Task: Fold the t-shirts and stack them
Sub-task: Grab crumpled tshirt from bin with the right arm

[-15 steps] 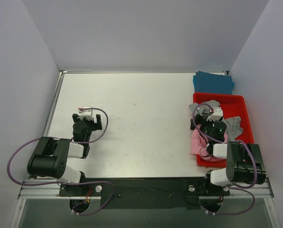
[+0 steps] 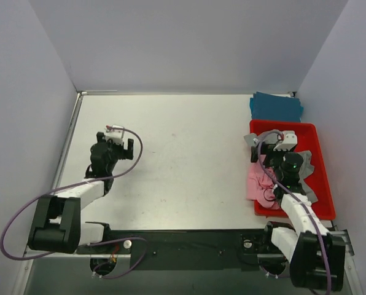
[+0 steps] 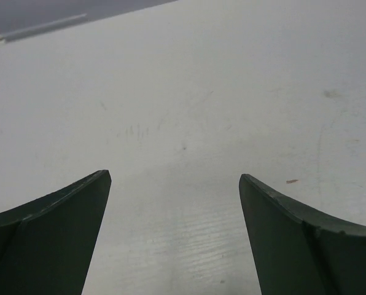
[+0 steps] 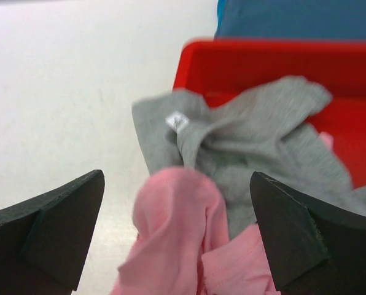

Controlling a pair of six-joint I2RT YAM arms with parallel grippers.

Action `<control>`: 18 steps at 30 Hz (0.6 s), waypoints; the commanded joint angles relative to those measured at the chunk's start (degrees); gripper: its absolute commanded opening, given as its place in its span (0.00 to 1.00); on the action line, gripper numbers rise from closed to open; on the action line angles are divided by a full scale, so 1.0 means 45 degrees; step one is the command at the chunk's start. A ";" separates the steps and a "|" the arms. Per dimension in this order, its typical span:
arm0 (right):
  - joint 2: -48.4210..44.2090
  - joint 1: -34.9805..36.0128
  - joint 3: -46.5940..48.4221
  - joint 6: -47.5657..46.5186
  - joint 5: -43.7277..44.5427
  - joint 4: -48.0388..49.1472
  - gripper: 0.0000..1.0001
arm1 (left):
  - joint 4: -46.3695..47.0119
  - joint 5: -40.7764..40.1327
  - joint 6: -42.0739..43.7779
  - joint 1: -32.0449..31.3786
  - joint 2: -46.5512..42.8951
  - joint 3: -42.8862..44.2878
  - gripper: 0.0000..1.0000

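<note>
**A:** How are your pincers standing?

**B:** I am holding my left gripper (image 3: 174, 178) spread wide, with nothing in it. It is hovering over the bare left part of the table (image 2: 189, 153). My right gripper (image 4: 177, 177) is gaping just as wide, with nothing caught between its fingers, and it is hanging above the left side of the red bin (image 2: 321, 178).

**A:** And where are the t-shirts lying?

**B:** The grey shirt (image 4: 263, 135) is lying crumpled in the bin, with one part spilling over the far left corner and a small white label showing. The pink shirt (image 4: 171, 227) is bunching up right below my right gripper against the grey one. It is draping over the bin's left wall onto the table. The teal-blue shirt (image 2: 276, 106) is lying folded on the table just beyond the bin's far wall, in the far right corner.

**A:** Are your right fingers touching cloth?

**B:** I cannot tell; the cloth is lying below and ahead of them.
</note>
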 commanded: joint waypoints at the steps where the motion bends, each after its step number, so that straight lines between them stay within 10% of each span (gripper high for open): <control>1: -0.2303 -0.0045 0.2719 0.0020 0.1139 -0.5434 1.00 | -0.6166 0.4325 0.2571 -0.0161 -0.1430 0.4479 0.97; 5: -0.2754 -0.0161 0.4888 0.2048 0.4089 -0.8679 1.00 | -1.0582 0.4097 0.2224 -0.0571 -0.0283 0.8307 0.97; 13: 0.0699 -0.1002 1.0122 0.3712 0.2394 -1.5123 0.72 | -2.0780 0.5111 0.2223 -0.1021 0.3329 1.6472 0.97; 18: 0.1914 -0.0536 1.0384 0.4550 0.1396 -1.7669 0.61 | -2.3409 0.5697 0.1191 -0.0982 0.4175 1.7523 0.97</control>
